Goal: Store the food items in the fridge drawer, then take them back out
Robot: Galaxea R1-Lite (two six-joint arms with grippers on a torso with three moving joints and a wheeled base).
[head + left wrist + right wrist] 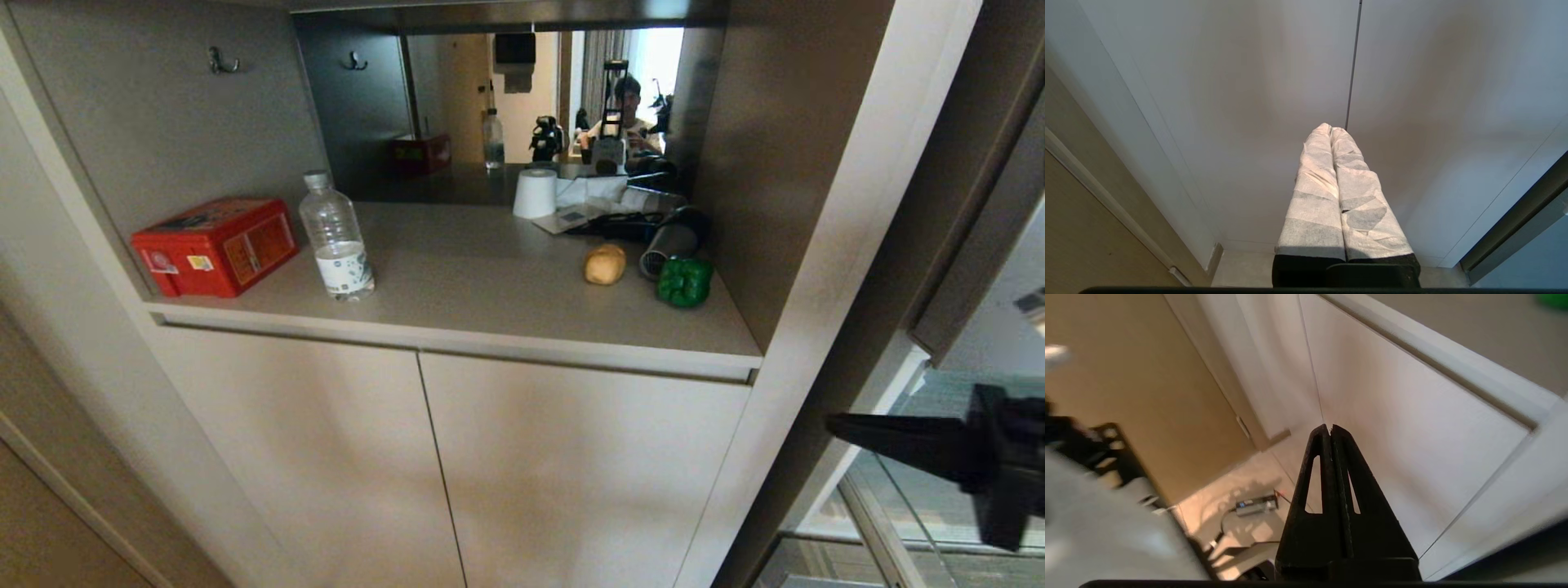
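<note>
The potato [605, 265] and the green pepper [684, 282] lie untouched at the right end of the bench [457, 269], probably within reach of the clenched, empty right hand [841, 426] low at right, while the left hand [1330, 130] is also clenched

Head view down onto counter [490, 269], both wrist views close, facing shared cabinet doors [1249, 102].

red box [215, 244] labels, bottle [335, 237] label, none legible
</note>
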